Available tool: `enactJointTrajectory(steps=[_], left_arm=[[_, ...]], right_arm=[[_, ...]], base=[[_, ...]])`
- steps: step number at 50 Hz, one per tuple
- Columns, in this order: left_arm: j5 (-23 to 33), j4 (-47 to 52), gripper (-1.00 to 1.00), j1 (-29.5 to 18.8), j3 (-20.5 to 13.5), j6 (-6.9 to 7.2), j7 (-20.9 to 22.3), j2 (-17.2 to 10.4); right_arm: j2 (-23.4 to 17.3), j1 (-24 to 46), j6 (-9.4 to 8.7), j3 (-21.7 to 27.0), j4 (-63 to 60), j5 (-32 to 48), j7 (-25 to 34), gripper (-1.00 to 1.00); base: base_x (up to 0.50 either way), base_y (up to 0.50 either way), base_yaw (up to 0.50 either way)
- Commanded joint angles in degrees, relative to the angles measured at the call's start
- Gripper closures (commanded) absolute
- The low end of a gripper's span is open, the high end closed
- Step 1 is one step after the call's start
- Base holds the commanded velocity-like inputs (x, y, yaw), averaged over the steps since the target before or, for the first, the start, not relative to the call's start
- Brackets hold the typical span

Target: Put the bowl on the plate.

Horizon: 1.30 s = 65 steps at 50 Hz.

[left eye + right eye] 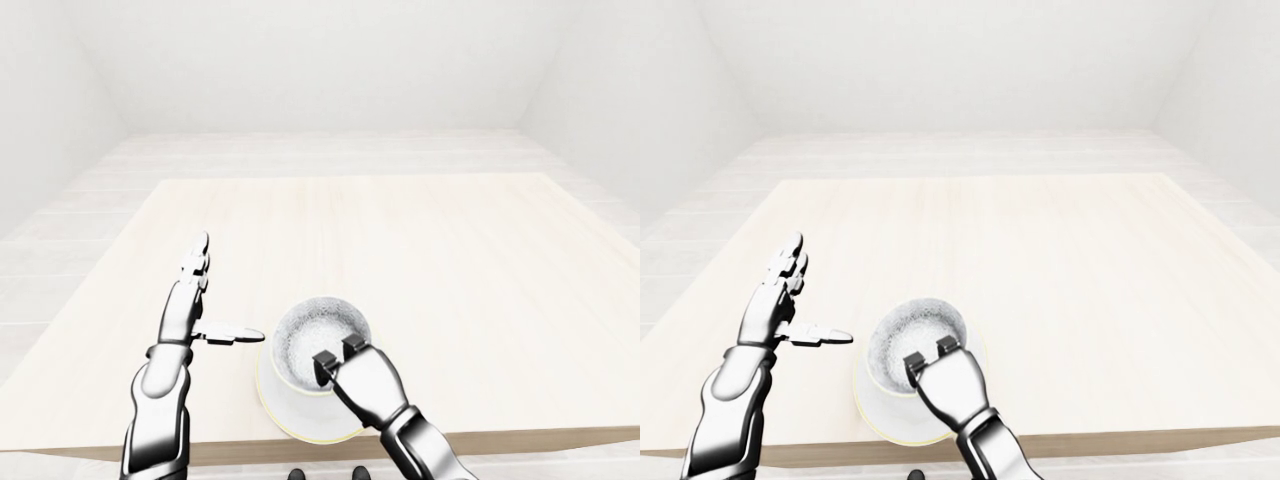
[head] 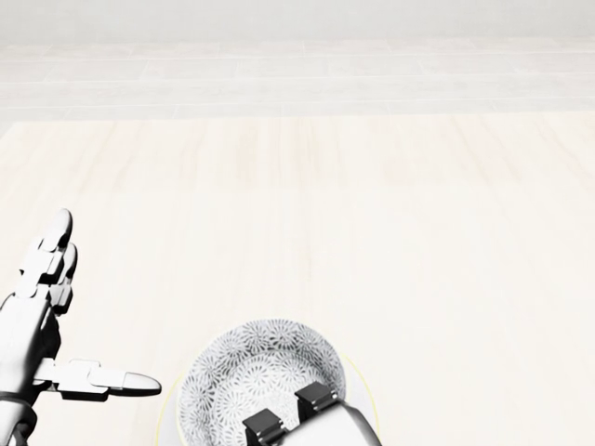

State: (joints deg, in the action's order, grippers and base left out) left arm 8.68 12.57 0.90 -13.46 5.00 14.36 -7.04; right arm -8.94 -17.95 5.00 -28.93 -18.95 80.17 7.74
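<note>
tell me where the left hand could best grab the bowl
Probably the thin rim of the bowl on its left side in the left-eye view, the open left hand coming from the left. It stands upright on the plate, and the right hand holds its near rim.
</note>
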Motion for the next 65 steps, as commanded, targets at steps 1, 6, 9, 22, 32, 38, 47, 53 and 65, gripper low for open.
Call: enactJointTrajectory(steps=[1, 6, 9, 22, 32, 38, 47, 53, 65], left_arm=[[0.11, 0.09, -1.00, -0.20, 0.13, 0.00, -0.17, -0.01], [0.32, -0.31, -1.00, -0.13, 0.32, 0.00, -0.23, 0.00], [0.31, -0.39, -1.00, -0.24, 0.46, 0.00, -0.30, 0.09], [0.25, -1.06, -1.00, -0.72, 0.55, 0.00, -0.53, -0.09], [-0.01, -0.47, -1.00, -0.32, 0.27, 0.00, -0.19, -0.23], [0.03, -0.42, -1.00, -0.51, 0.29, 0.00, -0.21, -0.15], [0.18, -0.70, -1.00, -1.26, 0.53, 0.00, -0.41, -0.29], [0.09, -0.58, -1.00, -1.49, 0.69, 0.00, -0.50, -0.23], [-0.01, -0.56, -1.00, -1.22, 0.61, 0.00, -0.35, -0.36]], right_arm=[[-0.61, -0.88, 0.00, 0.06, -0.23, -0.96, -0.20, 0.69], [-0.95, -1.39, 0.00, 0.08, -0.71, -0.81, -0.19, 0.66], [-1.08, -1.61, 0.00, -0.11, -0.81, -0.62, -0.21, 0.62], [-1.32, -1.75, 0.00, -0.19, -1.73, -0.69, 0.42, 0.51], [-1.64, -1.95, 0.00, -0.13, -2.53, -0.29, 1.07, 0.37], [-1.66, -1.84, 0.00, 0.15, -2.58, -0.47, 1.01, 0.35], [-1.66, -1.67, 0.00, 0.76, -4.37, -0.47, 2.64, 0.25], [-1.30, -1.57, 0.00, 0.72, -4.91, -0.29, 2.94, 0.18], [-1.09, -1.54, 0.00, 0.70, -5.33, 0.03, 3.10, 0.12]], base=[[0.00, 0.00, 0.00], [0.00, 0.00, 0.00], [0.00, 0.00, 0.00], [0.00, 0.00, 0.00], [0.00, 0.00, 0.00], [0.00, 0.00, 0.00], [0.00, 0.00, 0.00], [0.00, 0.00, 0.00], [0.00, 0.00, 0.00]])
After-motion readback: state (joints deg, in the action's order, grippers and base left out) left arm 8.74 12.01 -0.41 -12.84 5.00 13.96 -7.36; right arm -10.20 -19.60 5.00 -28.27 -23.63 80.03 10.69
